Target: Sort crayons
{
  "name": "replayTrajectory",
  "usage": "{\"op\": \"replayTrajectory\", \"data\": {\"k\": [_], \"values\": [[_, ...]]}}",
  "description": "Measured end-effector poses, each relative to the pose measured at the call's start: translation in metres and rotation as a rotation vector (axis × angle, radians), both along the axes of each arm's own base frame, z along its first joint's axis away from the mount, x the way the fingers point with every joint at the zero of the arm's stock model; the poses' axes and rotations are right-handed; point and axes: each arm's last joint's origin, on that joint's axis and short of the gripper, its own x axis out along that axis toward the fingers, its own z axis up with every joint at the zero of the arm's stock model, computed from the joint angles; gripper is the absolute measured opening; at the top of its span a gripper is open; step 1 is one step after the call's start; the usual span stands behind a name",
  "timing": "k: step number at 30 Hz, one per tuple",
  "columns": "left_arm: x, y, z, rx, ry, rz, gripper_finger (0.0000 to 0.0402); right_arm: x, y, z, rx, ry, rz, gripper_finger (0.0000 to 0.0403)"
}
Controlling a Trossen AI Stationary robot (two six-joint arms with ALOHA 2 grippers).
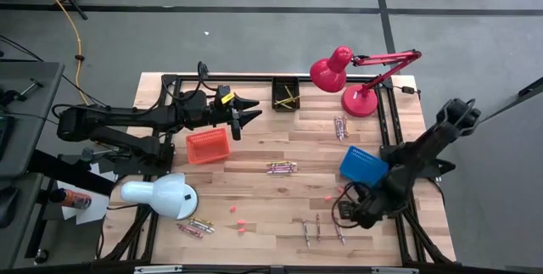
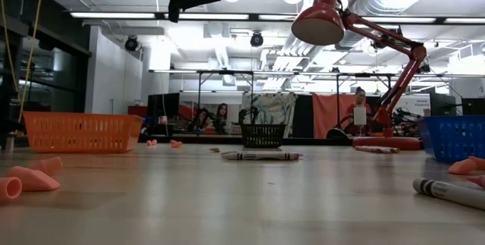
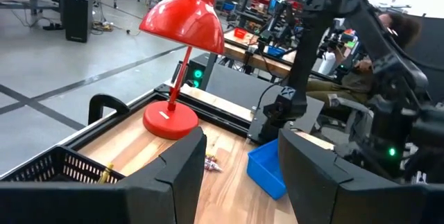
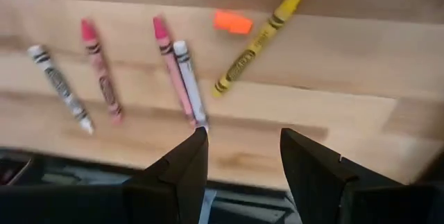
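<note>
Crayons lie on the wooden table in bunches: one bunch at mid-table [image 1: 282, 168], one near the red lamp [image 1: 341, 127], one at the near left [image 1: 195, 226], and several singles at the near right [image 1: 318, 227]. Yellow ones lie in the black basket [image 1: 286, 96]. My right gripper [image 1: 349, 210] hangs open above the near-right singles, pointing steeply down. Its wrist view shows pink [image 4: 100, 78], white [image 4: 189, 78] and yellow [image 4: 257, 44] crayons lying flat beyond the open fingers [image 4: 243, 158]. My left gripper [image 1: 248, 117] is open and level, high above the table between the orange and black baskets.
An orange basket [image 1: 208, 145] stands at the left and a blue basket [image 1: 363, 164] at the right. A red desk lamp [image 1: 361, 100] is at the far right, a white lamp [image 1: 161, 196] at the near left. Small pink-orange pieces [image 1: 240, 221] lie near the front edge.
</note>
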Motion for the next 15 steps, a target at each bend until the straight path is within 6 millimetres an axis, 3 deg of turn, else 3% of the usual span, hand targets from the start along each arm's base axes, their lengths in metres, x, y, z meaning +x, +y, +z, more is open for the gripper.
{"op": "replayTrajectory", "data": {"k": [6, 15], "values": [[0.000, 0.000, 0.000, -0.002, 0.000, 0.001, 0.0166, 0.014, -0.001, -0.024, -0.070, 0.074, -0.042, 0.0174], [0.000, 0.000, 0.000, -0.015, -0.004, 0.002, 0.0166, 0.020, -0.002, -0.040, -0.094, 0.138, -0.046, 0.0174]]}}
